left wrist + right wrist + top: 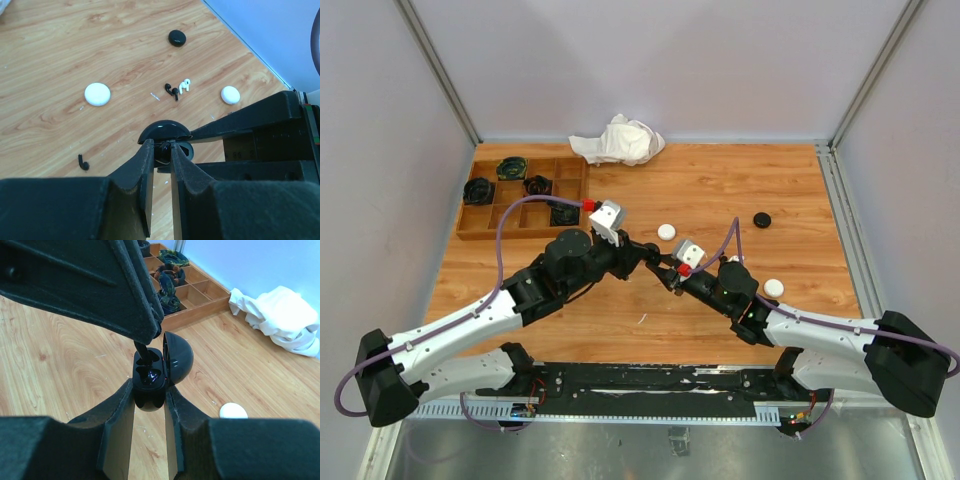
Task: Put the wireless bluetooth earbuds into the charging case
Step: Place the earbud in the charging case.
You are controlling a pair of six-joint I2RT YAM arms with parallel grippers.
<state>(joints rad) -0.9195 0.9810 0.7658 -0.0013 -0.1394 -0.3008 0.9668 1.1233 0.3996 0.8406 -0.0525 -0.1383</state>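
My right gripper (150,392) is shut on the base of a black charging case (151,376), whose lid (178,360) stands open to the right. My left gripper (161,146) is shut on a black earbud (165,150) and holds it at the case's upper socket; the stem (145,353) shows just above the opening. The lower socket looks empty. Both grippers meet above the table's middle (661,264). On the wood lie three black earbuds and two white earbuds.
Two white round cases (666,231) (774,287) and a shut black case (761,219) lie on the table. A wooden compartment tray (480,228) holding dark items stands at the back left. A crumpled white cloth (618,140) lies at the back.
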